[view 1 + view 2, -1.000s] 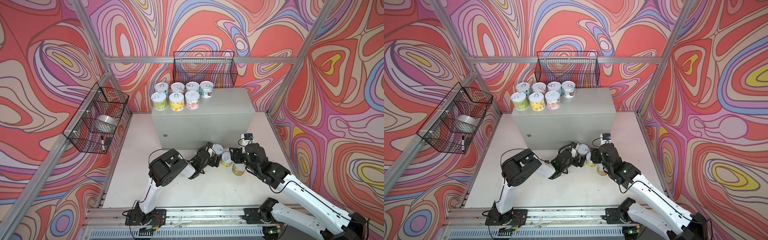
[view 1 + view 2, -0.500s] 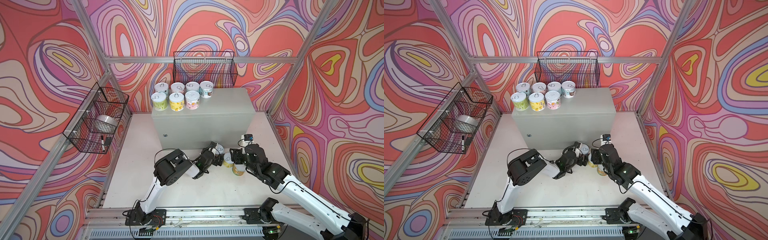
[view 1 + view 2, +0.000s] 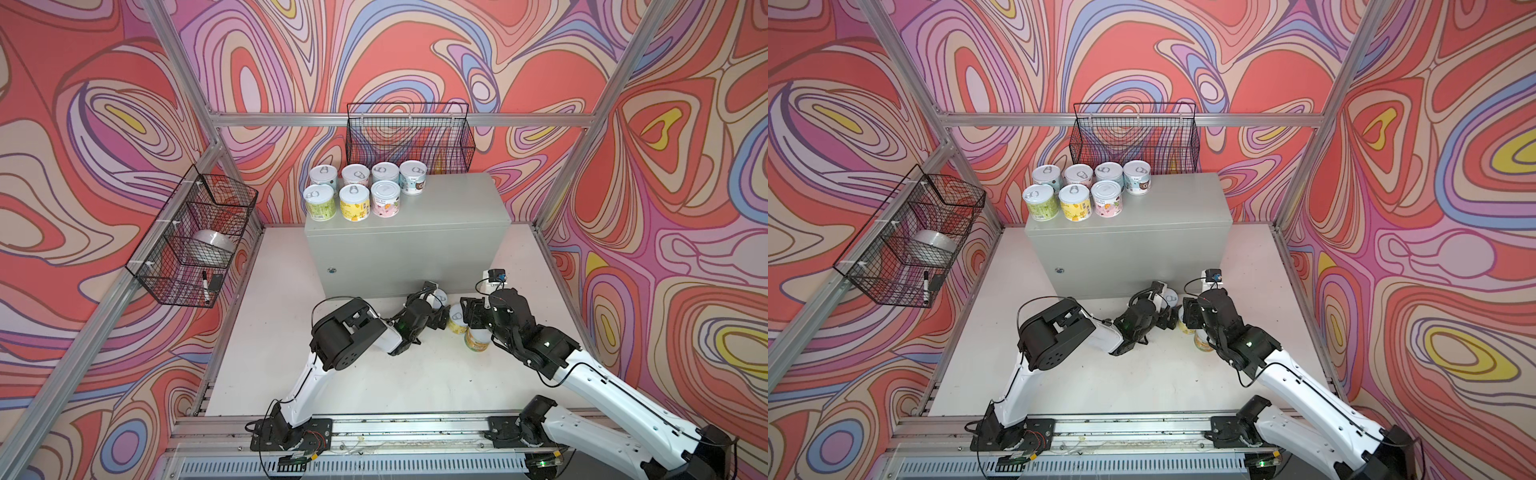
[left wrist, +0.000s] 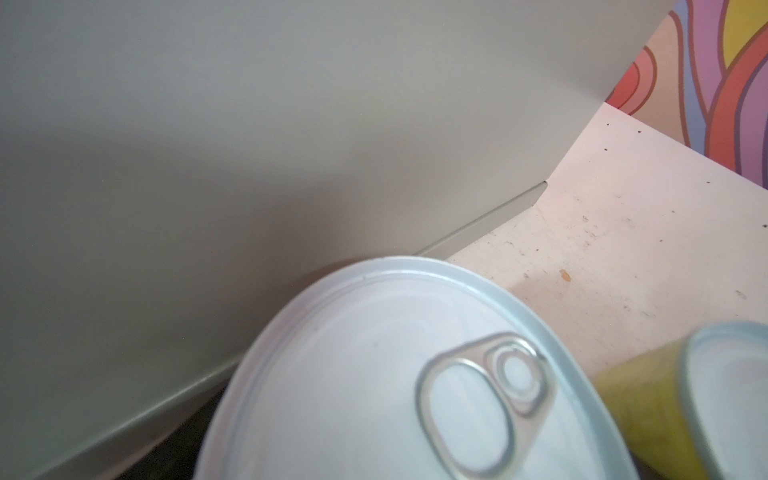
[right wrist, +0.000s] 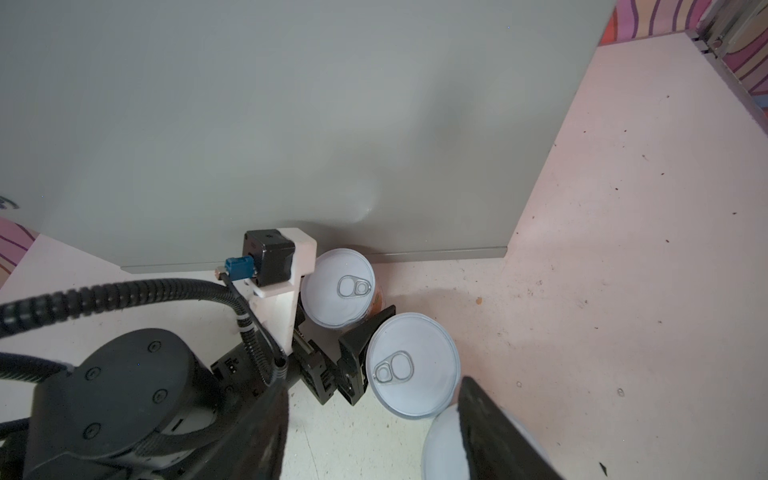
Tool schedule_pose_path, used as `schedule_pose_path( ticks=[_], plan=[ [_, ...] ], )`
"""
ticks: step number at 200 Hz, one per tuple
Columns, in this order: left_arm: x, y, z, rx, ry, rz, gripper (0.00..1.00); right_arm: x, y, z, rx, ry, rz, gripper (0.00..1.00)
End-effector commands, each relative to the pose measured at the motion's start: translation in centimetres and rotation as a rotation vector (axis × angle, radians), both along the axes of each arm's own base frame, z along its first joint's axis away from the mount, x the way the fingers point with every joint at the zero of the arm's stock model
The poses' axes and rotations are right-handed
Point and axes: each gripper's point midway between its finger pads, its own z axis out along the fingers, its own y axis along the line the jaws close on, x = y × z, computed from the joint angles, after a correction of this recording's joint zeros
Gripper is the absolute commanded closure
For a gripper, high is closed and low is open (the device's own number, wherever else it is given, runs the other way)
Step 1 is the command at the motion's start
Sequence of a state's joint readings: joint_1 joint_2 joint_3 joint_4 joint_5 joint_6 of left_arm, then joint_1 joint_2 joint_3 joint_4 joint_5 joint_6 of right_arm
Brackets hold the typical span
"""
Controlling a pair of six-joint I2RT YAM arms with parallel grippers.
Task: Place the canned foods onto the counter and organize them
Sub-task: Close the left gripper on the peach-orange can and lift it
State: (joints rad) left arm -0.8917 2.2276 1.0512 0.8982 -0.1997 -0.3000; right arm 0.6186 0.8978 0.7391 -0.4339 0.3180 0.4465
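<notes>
Several cans [image 3: 355, 191] stand in two rows at the back left of the grey counter [image 3: 453, 208]. Three more stand on the floor before its front face. My left gripper [image 3: 436, 305] is open, one jaw on each side of the orange-labelled can [image 5: 337, 286] against the counter; contact cannot be told. That can's lid [image 4: 415, 374] fills the lower middle of the left wrist view. Beside it is a yellow can [image 5: 411, 365]. My right gripper [image 5: 374, 384] is open above and to the right of the yellow can, one finger [image 5: 498, 436] over the third can [image 3: 476, 343].
A black wire basket [image 3: 409, 137] hangs on the back wall just behind the counter. Another wire basket [image 3: 195, 245] on the left wall holds a tape roll and a marker. The two arms meet closely at the floor cans, and aluminium frame posts edge the floor.
My left arm has swung right and pushed its gripper forward around the can by the counter. The right gripper has hardly moved.
</notes>
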Motion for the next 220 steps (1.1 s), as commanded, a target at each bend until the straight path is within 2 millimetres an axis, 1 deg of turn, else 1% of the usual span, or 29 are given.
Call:
schedule_pose_path(
  ticks=[1,22,41,58,67,77,85,92,99,121,164,193,220],
  plan=[
    [0.8,2.6,-3.0,0.047,0.034,0.084,0.07,0.0,-0.2,-0.1,-0.011,-0.012,-0.005,0.34],
    [0.7,2.8,-2.8,0.044,0.028,0.082,0.18,0.0,-0.2,-0.1,-0.011,-0.013,-0.009,0.34],
    [0.5,2.8,-2.9,0.048,0.027,0.077,0.25,0.0,-0.2,0.0,-0.009,-0.017,-0.01,0.34],
    [0.2,2.7,-3.0,0.054,0.031,0.055,0.35,0.1,-0.1,-0.1,-0.008,-0.017,-0.008,0.35],
    [0.0,2.5,-3.0,0.056,0.033,0.035,0.42,0.1,-0.1,-0.1,-0.009,-0.016,-0.009,0.35],
    [-0.2,2.3,-2.8,0.055,0.037,0.016,0.52,0.1,-0.1,0.0,-0.008,-0.018,-0.009,0.35],
    [-0.4,2.2,-2.6,0.053,0.04,0.008,0.63,0.2,-0.1,0.0,-0.008,-0.02,-0.007,0.35],
    [-0.6,2.4,-2.4,0.055,0.045,0.003,0.78,0.2,0.0,0.1,-0.007,-0.021,-0.007,0.35],
    [-0.7,2.5,-2.1,0.057,0.049,0.007,1.0,0.2,-0.1,0.2,-0.005,-0.025,-0.009,0.35],
    [-1.4,3.1,-1.4,0.084,0.066,0.007,1.0,0.3,-0.2,0.6,-0.005,-0.037,-0.017,0.35],
    [-4.5,3.5,0.3,0.081,0.073,-0.072,1.0,0.6,-0.2,1.4,0.014,-0.069,-0.026,0.36],
    [-7.0,3.4,2.5,0.113,0.05,-0.121,1.0,0.8,-0.3,1.8,0.014,-0.083,-0.034,0.36],
    [-8.7,3.7,4.7,0.107,0.055,-0.163,1.0,1.0,-0.5,2.2,0.011,-0.099,-0.052,0.36]
  ],
)
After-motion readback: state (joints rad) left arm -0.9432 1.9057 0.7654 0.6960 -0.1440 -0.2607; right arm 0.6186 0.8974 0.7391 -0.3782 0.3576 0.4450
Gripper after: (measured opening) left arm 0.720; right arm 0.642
